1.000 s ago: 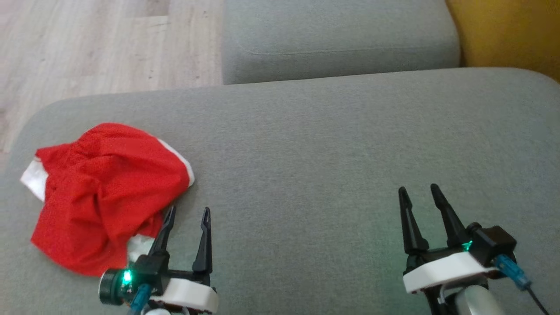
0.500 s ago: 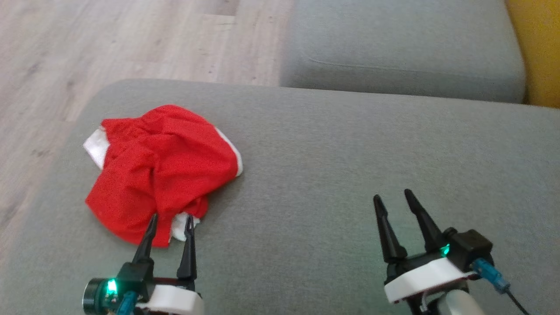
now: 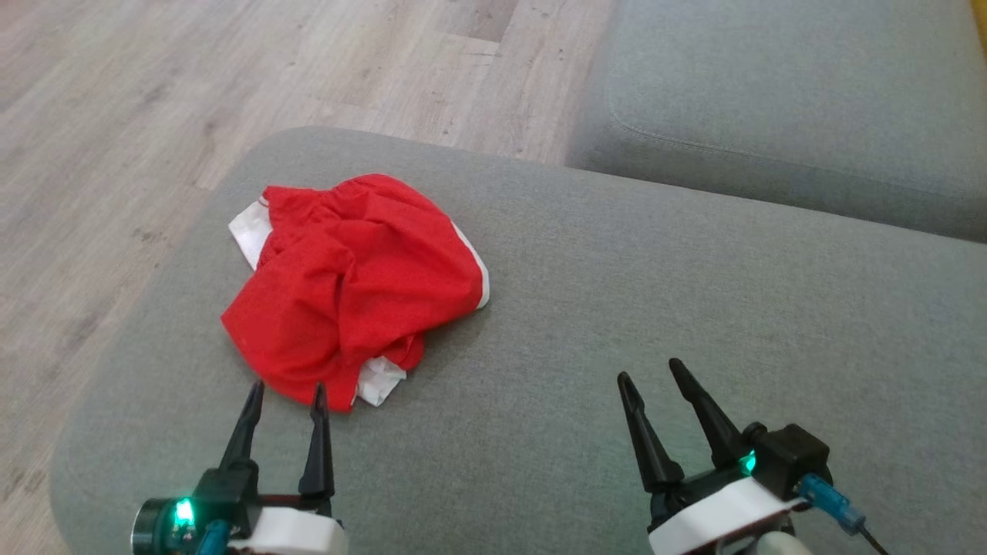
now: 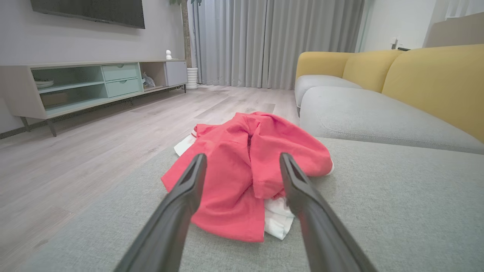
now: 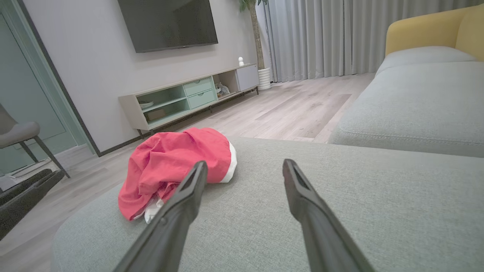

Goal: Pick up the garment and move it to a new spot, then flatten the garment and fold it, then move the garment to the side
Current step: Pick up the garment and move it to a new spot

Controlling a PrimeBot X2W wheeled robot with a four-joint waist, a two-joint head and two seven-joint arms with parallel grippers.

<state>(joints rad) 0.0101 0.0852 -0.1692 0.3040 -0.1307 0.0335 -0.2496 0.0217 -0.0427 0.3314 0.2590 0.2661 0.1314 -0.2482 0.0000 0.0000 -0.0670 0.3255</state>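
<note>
The garment point(image 3: 355, 285), red with white trim, lies crumpled on the grey sofa point(image 3: 694, 293) near its left end, close to the floor point(image 3: 116, 116). The left tool point(image 3: 285, 389) points at its near edge, fingers wide and empty, seemingly just clear of the cloth. The right tool point(image 3: 649, 368), also wide and empty, is well apart to the right.

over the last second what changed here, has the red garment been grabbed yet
The head view swung left, which shifts the whole picture. The left gripper has moved from the red garment's right corner to face its near edge squarely. Nothing was taken hold of or let go. Unchanged: both grippers open, the right gripper over bare grey cushion, the garment crumpled in the same spot.
</note>
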